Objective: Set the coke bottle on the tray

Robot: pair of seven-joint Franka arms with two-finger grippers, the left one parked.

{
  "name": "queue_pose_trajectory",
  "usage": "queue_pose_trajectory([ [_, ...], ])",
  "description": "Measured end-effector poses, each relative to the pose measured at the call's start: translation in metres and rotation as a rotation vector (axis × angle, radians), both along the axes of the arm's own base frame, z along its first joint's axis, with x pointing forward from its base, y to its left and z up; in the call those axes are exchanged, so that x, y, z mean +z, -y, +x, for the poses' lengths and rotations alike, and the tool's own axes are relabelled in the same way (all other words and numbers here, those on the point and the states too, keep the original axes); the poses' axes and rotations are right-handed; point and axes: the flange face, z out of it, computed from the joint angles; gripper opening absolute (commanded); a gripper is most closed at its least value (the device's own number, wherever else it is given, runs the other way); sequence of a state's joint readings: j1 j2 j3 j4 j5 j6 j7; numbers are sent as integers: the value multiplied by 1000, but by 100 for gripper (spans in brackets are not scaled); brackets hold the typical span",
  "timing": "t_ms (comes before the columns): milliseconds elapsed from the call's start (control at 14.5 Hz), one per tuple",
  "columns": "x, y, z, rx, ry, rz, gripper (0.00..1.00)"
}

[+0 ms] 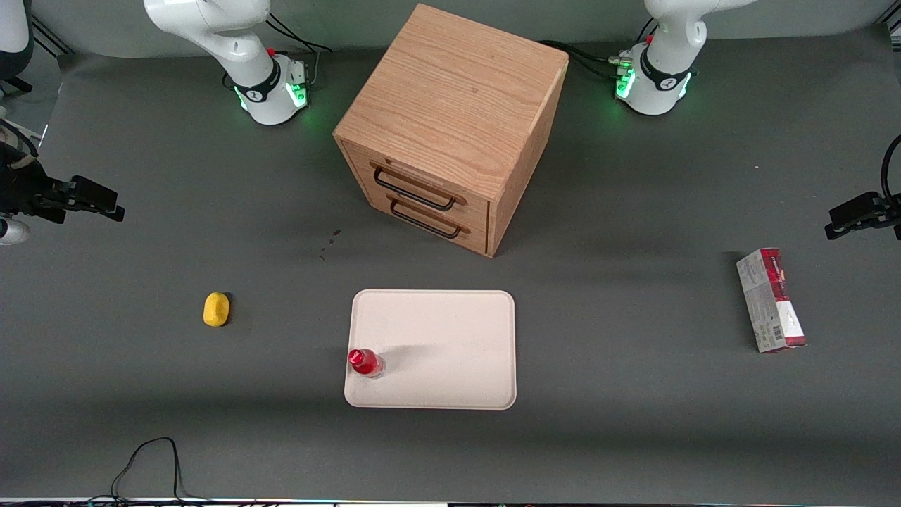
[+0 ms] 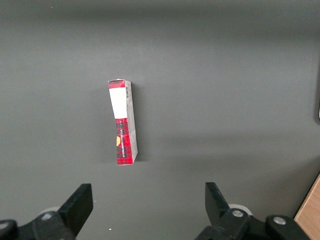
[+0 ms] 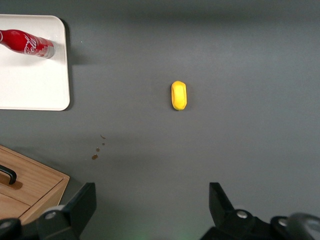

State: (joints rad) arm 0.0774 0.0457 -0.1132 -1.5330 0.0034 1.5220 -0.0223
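Observation:
The coke bottle (image 1: 364, 362), red with a red cap, stands upright on the pale cream tray (image 1: 450, 331), at the tray's corner nearest the front camera toward the working arm's end. In the right wrist view the bottle (image 3: 25, 43) shows white lettering and a clear base on the tray (image 3: 35, 85). My right gripper (image 1: 98, 201) is open and empty. It is held high, far off toward the working arm's end of the table, well away from the tray. Its fingers stand wide apart over bare mat in the right wrist view (image 3: 150, 210).
A wooden two-drawer cabinet (image 1: 450, 127) stands farther from the front camera than the tray. A yellow object (image 1: 216, 309) lies on the mat between gripper and tray, also seen in the right wrist view (image 3: 179, 95). A red-and-grey carton (image 1: 772, 301) lies toward the parked arm's end.

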Motion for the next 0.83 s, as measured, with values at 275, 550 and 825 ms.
queue_pose_trajectory([
  [275,1,3,-2,-3,-9,-10,100],
  [550,1,10,-3,-17,-14,-11,100],
  [825,1,9,-4,-14,-18,-11,100],
])
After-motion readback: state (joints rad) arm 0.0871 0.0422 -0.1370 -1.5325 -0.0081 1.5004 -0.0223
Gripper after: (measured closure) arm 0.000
